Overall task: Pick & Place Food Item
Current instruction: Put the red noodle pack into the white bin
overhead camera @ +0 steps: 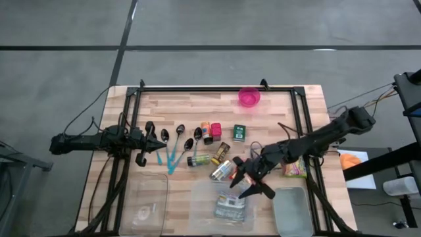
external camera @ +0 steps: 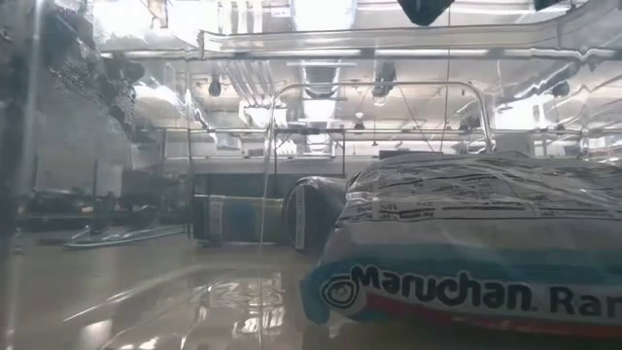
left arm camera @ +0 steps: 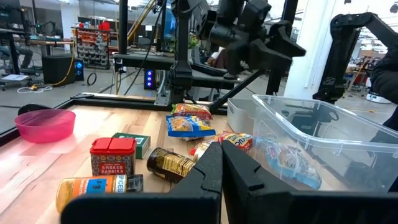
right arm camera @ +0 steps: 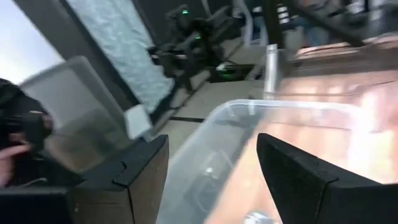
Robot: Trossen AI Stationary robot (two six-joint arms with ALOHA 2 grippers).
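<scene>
Right up against my low camera sits a Maruchan ramen packet (external camera: 466, 243), lying inside the middle clear bin (overhead camera: 205, 209) at the table's near edge. From above I see that same packet as the only thing in that bin, lying flat toward its right half. To its left I have a second clear bin (overhead camera: 145, 204), and I cannot make out anything definite in it. To its right a third, greyer bin (overhead camera: 291, 212) shows nothing I can identify.

My right gripper (overhead camera: 253, 184) hangs above the middle bin's far right corner, just over the packet, its two fingers spread apart with nothing between them; the right wrist camera confirms the gap, looking nearly level past both fingers (right arm camera: 298, 177), over a clear bin to the room beyond.

My left gripper (overhead camera: 158, 145) waits at the table's left side, pointing level toward the items, its fingers pressed together.

Beyond the bins, on the wooden table (overhead camera: 191, 105), I see a row of spoons (overhead camera: 181, 141), spice jars (overhead camera: 212, 131), a small green box (overhead camera: 239, 132), a dark jar (overhead camera: 220, 152), a snack bag (overhead camera: 295, 169) under the right arm, and a pink bowl (overhead camera: 249, 97) near the far edge.
</scene>
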